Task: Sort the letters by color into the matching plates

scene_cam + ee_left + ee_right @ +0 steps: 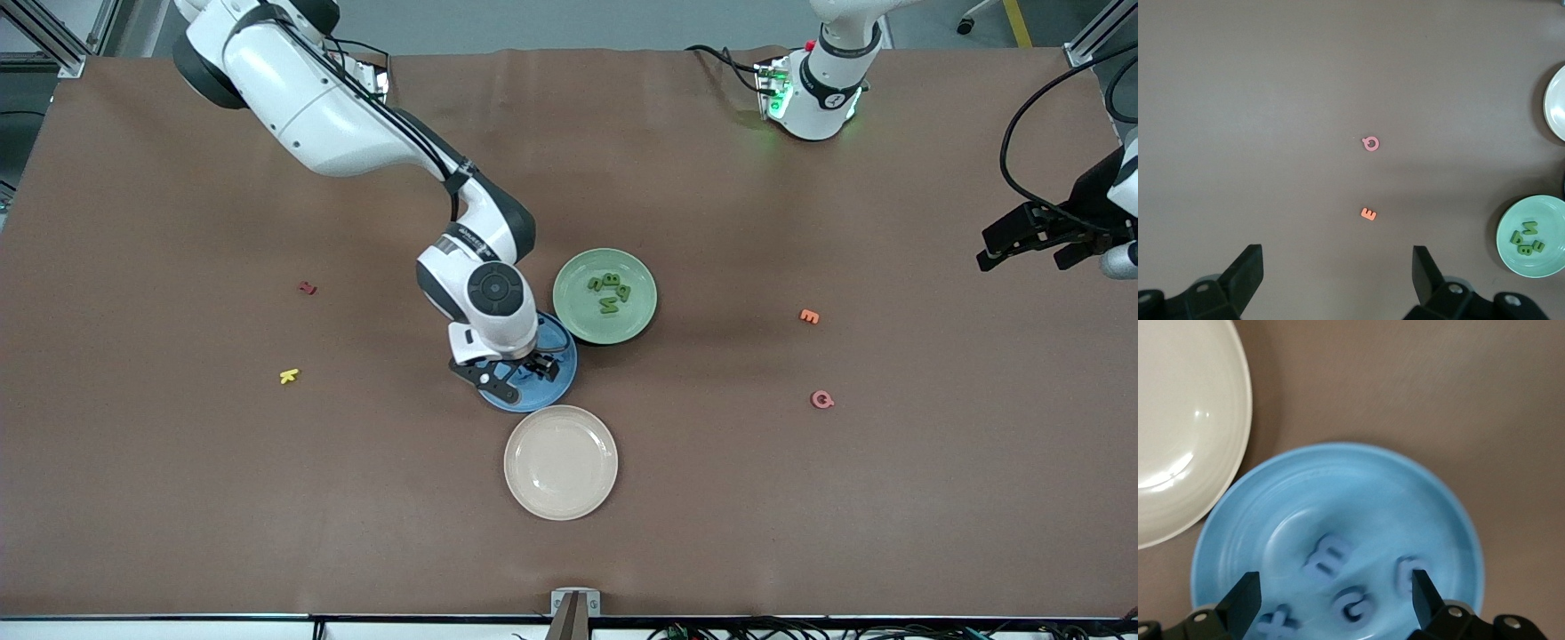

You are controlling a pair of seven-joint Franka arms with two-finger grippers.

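The sort is appearing complete, or all but complete. Four green letters are lying bunched in the pale green plate, and four blue letters are showing in the blue plate in the right wrist view. No blue or green letter is showing on the bare table in any view. What is remaining there is outside the sort: a red letter and a yellow letter toward the right arm's end, an orange E and a pink letter toward the left arm's end. The cream plate is sitting bare, nearest the front camera.

The right gripper is hovering low over the blue plate, fingers spread and gripping nothing; judged the last drop. The left gripper is waiting, parted and idle, over the left arm's end of the table.

Orientation: the letters are lying flat, faces up. The green ones are turned at differing angles, with no common long axis; the blue ones are too blurred to read headings. Judgement: only the right arm's withdrawal is left.
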